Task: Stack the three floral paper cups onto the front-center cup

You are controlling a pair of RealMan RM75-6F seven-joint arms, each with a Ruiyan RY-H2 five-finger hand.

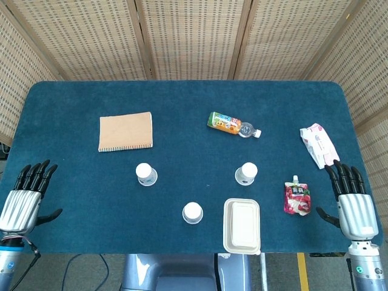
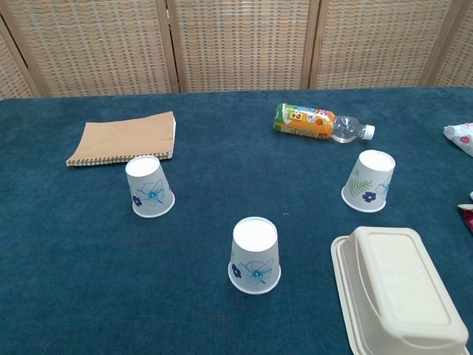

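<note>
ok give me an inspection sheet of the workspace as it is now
surface: blue cloth table, no spills seen
job's things: front cup, left cup and right cup, all upside down, apart, none stacked
clutter: notebook back left; bottle lying on its side; lidded tray front right beside the front cup; red pouch and white packet at the right edge
hands: left hand and right hand open at the near corners, holding nothing
cables: one hanging below the front edge near the left hand
surroundings: woven screens behind the table
</note>
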